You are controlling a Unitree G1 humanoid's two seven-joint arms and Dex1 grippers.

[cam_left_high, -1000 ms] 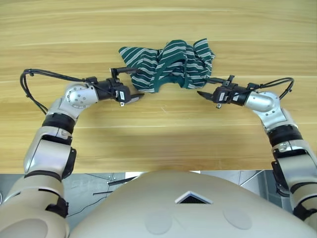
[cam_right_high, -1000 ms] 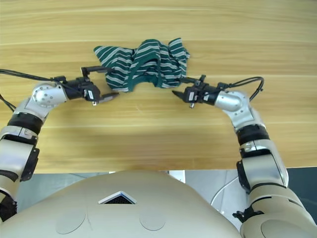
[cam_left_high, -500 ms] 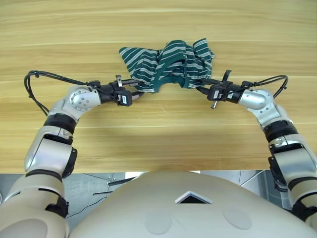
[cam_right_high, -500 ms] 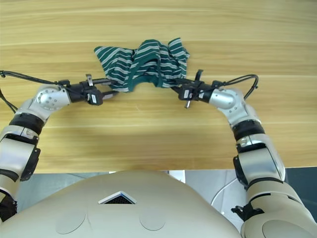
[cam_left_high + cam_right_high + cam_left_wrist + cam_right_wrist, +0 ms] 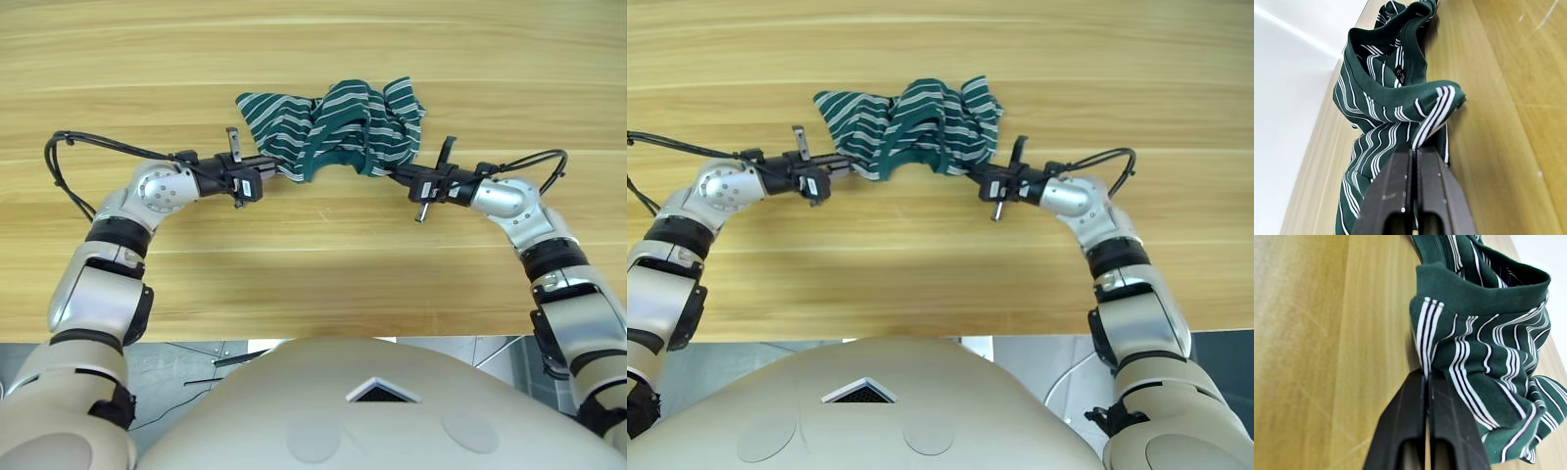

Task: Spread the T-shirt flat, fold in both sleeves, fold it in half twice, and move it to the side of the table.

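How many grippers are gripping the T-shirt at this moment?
2. The left gripper is shut on the T-shirt at its near edge, robot's left; the right gripper is shut on its near edge, robot's right.

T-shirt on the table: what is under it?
The T-shirt lies crumpled on the wooden table; bare wood shows all round it. Anything beneath its folds is hidden by the cloth.

Setting: plain indoor work room, probably a robot test lab; the exact kind is not certain.
Evidence: one broad light-wood desk [image 5: 313,59] with straight plank grain; grey tiled floor [image 5: 181,362] past its near edge, with a thin loose cable [image 5: 208,379] lying on it; plain white wall [image 5: 1288,73] beyond the desk.
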